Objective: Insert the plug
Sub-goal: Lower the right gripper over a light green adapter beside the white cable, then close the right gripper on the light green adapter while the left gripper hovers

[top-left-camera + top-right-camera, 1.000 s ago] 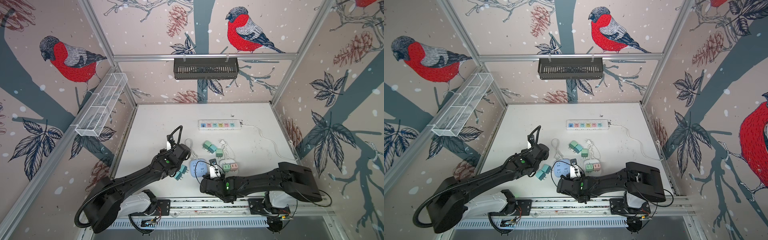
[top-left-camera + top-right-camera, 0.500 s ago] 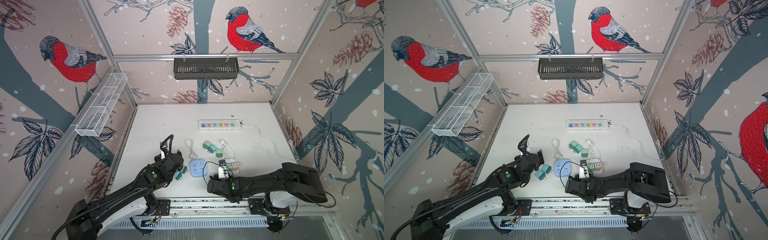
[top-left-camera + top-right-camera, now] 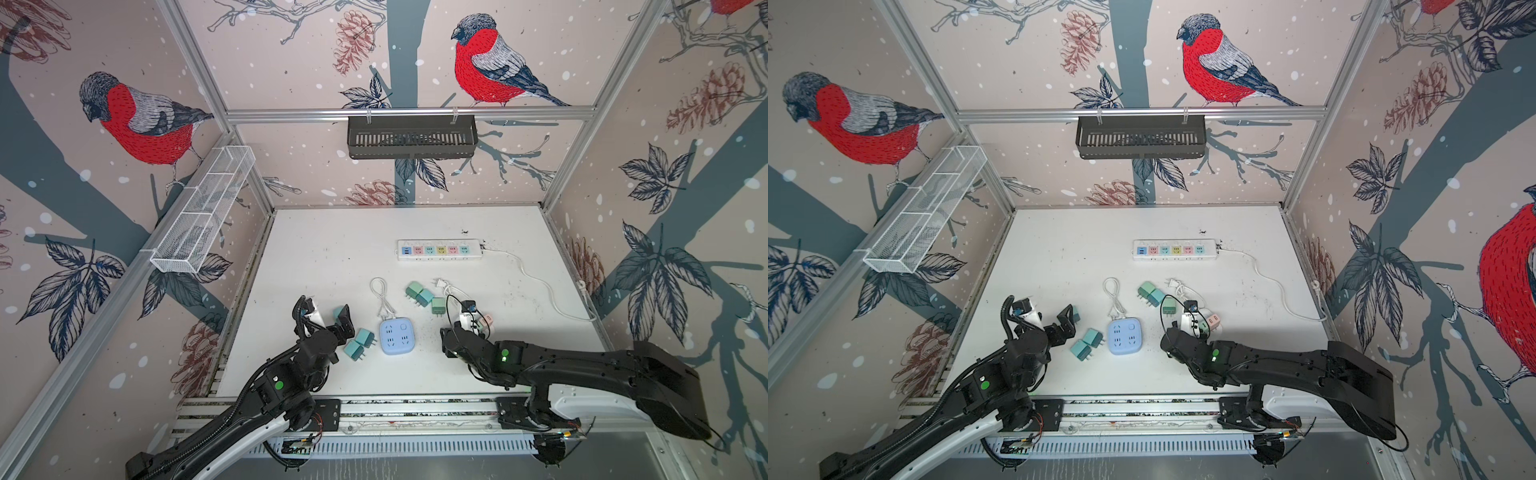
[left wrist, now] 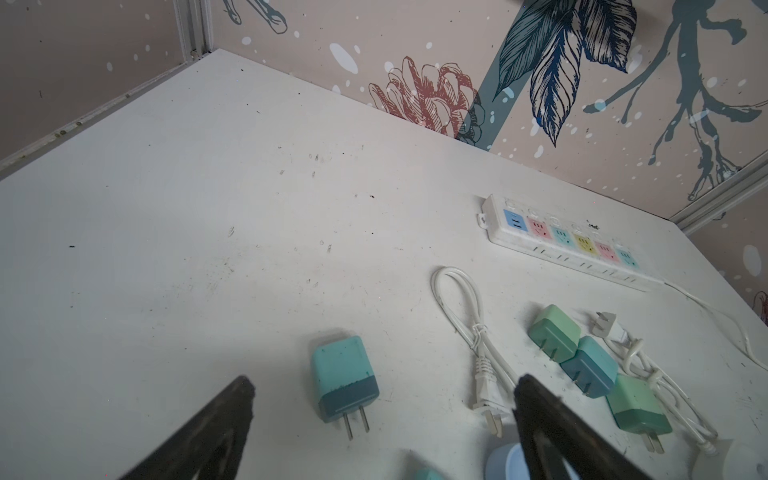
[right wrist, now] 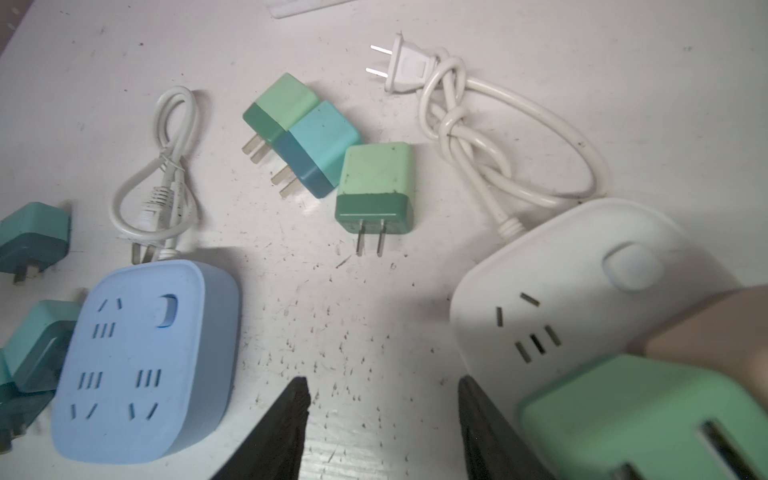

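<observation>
A teal plug point(image 4: 345, 382) lies flat on the white table, prongs toward my left gripper point(image 4: 383, 382), which stands open around it without touching; in a top view the gripper point(image 3: 332, 322) is left of the blue socket cube point(image 3: 397, 336). My right gripper point(image 5: 383, 381) is open and empty over bare table between the blue socket cube point(image 5: 141, 361) and a white socket cube point(image 5: 561, 282). A green plug point(image 5: 644, 415) and a pink one point(image 5: 706, 332) sit in the white cube. In the top views the right wrist point(image 3: 457, 345) hides its fingers.
Two teal plugs point(image 3: 359, 343) lie beside the blue cube. Three green and teal plugs point(image 3: 424, 297) lie behind it, next to coiled white cords point(image 3: 380, 297). A white power strip point(image 3: 438, 249) with coloured sockets lies farther back, its cord running right.
The left arm drew back toward the front rail. The left gripper lowered and opened wide, and a teal plug now shows between its fingers. The right gripper slid right off the blue cube and opened.
</observation>
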Controlling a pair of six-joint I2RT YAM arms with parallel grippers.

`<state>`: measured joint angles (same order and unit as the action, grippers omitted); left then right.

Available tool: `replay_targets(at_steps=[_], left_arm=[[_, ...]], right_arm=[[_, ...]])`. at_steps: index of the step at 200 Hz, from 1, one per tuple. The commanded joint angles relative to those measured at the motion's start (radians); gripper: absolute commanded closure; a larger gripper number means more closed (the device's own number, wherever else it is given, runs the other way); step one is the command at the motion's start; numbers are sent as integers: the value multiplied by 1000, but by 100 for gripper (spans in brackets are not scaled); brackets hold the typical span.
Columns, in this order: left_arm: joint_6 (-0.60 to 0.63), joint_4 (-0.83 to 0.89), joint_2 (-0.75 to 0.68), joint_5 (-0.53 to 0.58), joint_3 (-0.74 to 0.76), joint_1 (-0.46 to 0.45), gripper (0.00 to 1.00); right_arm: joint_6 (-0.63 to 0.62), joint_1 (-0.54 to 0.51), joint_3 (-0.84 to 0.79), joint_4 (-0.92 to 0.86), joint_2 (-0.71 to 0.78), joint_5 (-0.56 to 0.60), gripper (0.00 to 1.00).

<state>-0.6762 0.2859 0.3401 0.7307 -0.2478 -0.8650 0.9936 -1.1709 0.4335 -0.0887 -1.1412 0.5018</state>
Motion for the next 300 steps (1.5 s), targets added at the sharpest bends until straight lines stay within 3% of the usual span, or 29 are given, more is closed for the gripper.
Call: replay_targets(at_steps=[1,50,111,208,300], left_arm=[[30,-67,3,-30,5,0,3],[20,-74,96,-18,-17,0,3],[12,-86,163,2,-31,0,3],[15,-73,102,10,-19,2,3],[12,-70,103,11,-21,0,3]], right_arm=[[-64,3,38,37,1,-36,40],[-133,105,165,-9,-93,-52,39],[-240,247,214,12,-211,-169,39],[-304,290,315,48,-428,-225,40],[-311,309,344,63,-529,-226,48]])
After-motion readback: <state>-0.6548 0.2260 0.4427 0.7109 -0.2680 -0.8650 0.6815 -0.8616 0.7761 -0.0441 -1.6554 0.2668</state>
